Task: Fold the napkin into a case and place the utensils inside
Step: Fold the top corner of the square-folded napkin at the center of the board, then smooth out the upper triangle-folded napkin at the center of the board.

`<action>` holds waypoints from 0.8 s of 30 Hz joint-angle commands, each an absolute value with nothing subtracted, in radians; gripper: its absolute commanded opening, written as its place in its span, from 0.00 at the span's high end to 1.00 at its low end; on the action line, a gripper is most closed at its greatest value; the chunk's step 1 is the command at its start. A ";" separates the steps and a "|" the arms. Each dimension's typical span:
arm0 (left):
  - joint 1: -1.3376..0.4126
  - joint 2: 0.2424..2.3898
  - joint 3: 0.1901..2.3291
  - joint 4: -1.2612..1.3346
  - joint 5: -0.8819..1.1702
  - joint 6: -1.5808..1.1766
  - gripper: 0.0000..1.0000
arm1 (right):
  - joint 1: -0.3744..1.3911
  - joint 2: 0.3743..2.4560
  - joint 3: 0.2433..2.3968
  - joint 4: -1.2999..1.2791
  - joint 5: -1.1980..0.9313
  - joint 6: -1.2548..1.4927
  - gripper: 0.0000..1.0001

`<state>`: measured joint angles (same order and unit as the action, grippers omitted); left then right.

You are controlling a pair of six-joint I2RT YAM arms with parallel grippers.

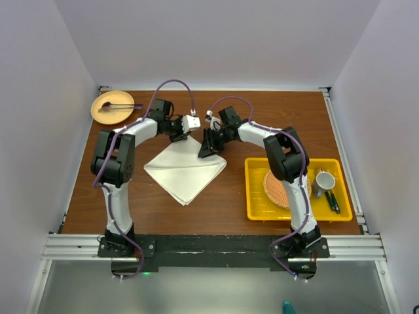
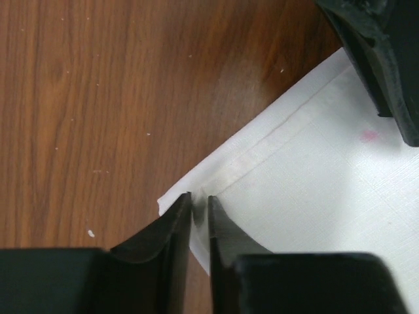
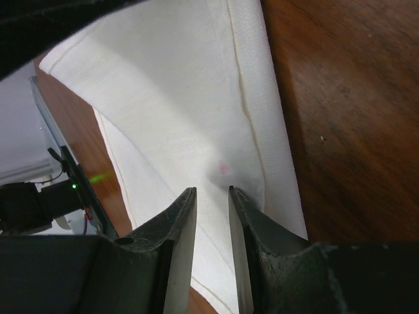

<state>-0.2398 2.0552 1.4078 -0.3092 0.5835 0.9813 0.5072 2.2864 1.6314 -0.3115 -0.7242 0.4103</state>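
Early days imo: the napkin (image 1: 185, 171) is lying part-folded mid-counter (image 1: 281, 124) w/ both arms' jaws open narrow at its far edge, case not forming yet, utensils showing on the plate and in the tray.

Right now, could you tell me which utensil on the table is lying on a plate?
The purple utensil, on the tan plate at the far left; the dark green-handled utensils lie instead in the yellow tray, beside the mug.

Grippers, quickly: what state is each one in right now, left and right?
Left gripper: slightly open and opening, at the napkin's hemmed corner.
Right gripper: closing on the napkin, nearer its middle.
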 commanded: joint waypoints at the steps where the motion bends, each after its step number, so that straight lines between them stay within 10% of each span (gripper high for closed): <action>1: -0.187 1.971 1.422 -0.239 0.642 0.761 0.59 | 0.505 2.304 1.603 -0.298 -0.631 0.451 0.71; 10: -0.114 1.686 1.180 -0.446 1.104 0.338 0.44 | 0.505 2.306 1.578 -0.302 -0.594 0.480 0.72; 24: -0.107 1.730 0.761 0.316 1.151 -0.484 0.39 | 0.503 2.306 1.552 -0.285 -0.609 0.457 0.71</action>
<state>-0.1181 1.6951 0.7723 0.0422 1.1332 -0.2539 0.5011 2.2787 1.5864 -0.2497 -0.7155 0.4976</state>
